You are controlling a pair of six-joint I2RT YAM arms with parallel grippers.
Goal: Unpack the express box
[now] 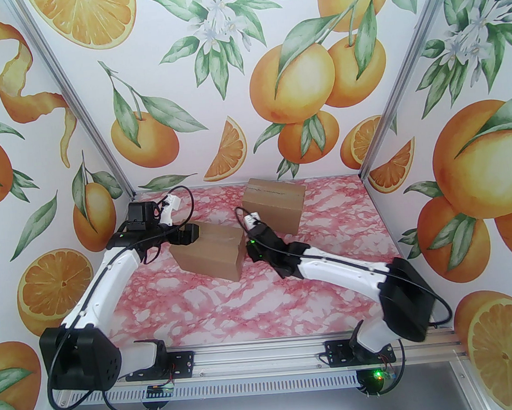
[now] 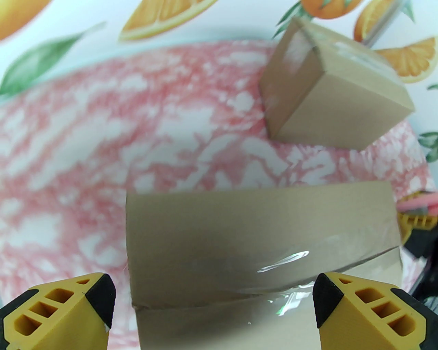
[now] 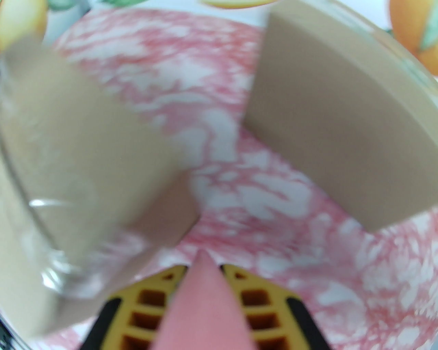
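Cardboard box (image 2: 260, 239), tape-glossed, before wide-spread left jaws; right jaws clenched on smooth pink pointed wedge (image 3: 202, 307).

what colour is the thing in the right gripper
The tool is pink, best in right wrist view.

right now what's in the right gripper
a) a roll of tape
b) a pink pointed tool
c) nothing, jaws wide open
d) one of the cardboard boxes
B: in the right wrist view the right gripper is shut on a pink pointed tool, whose tip sticks out between the yellow fingers.
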